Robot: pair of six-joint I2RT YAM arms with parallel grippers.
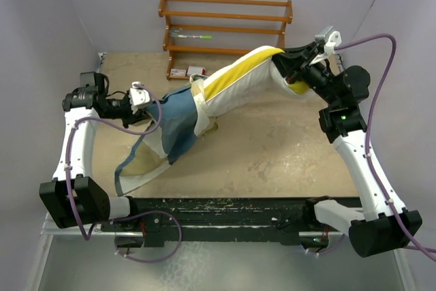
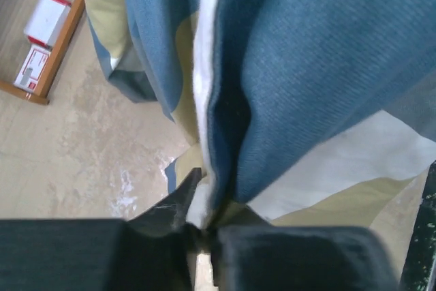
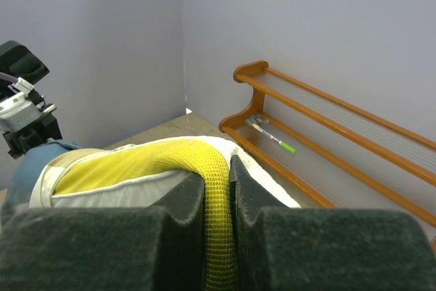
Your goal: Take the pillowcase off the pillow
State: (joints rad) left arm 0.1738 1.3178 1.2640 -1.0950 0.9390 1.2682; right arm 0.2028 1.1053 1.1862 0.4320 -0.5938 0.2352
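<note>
The pillow [image 1: 238, 83] is cream with a yellow mesh edge band and stretches across the table from the right gripper toward the left. My right gripper [image 1: 291, 67] is shut on the pillow's yellow edge [image 3: 216, 189] and holds that end raised. The pillowcase [image 1: 174, 124], blue, tan and white, covers the pillow's left end and trails down to the table at the front left. My left gripper [image 1: 144, 97] is shut on a fold of the pillowcase [image 2: 272, 80]; its fingertips [image 2: 187, 192] pinch the cloth where blue and white meet.
A wooden rack [image 1: 225, 28] stands against the back wall with a green-tipped pen [image 1: 194, 34] on a shelf. Small red-and-white boxes [image 1: 191, 71] lie at its foot and show in the left wrist view [image 2: 42, 22]. Walls close in on both sides.
</note>
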